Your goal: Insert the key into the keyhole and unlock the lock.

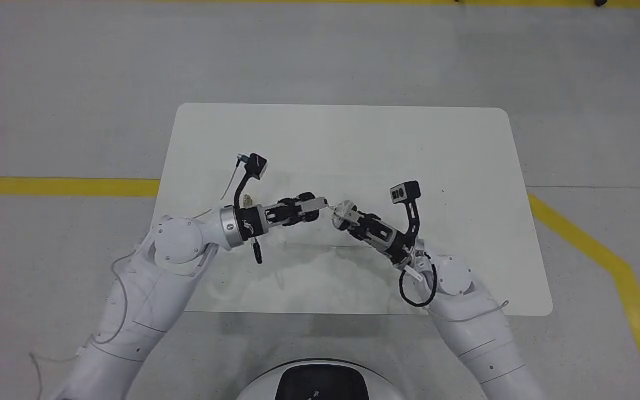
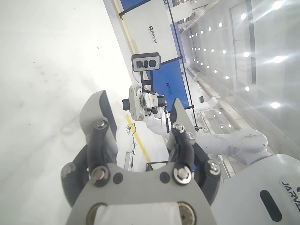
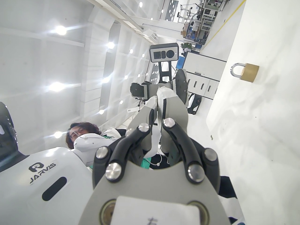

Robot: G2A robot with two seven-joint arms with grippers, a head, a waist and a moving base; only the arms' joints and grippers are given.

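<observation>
Both hover close together over the table (image 1: 450, 150): left gripper (image 2: 140, 99) spread empty, right gripper (image 3: 159, 99) pinched shut, perhaps on the key. The lock (image 3: 245, 72) lies there ungrasped; picking it up likely comes next.

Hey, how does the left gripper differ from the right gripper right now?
The left gripper has its fingers spread wide with nothing between them; the right gripper has its fingers pressed together. The left's pads are bare and dark, while the right's fingertips are wrapped in white. Both hang above the white table, tips facing each other.
</observation>
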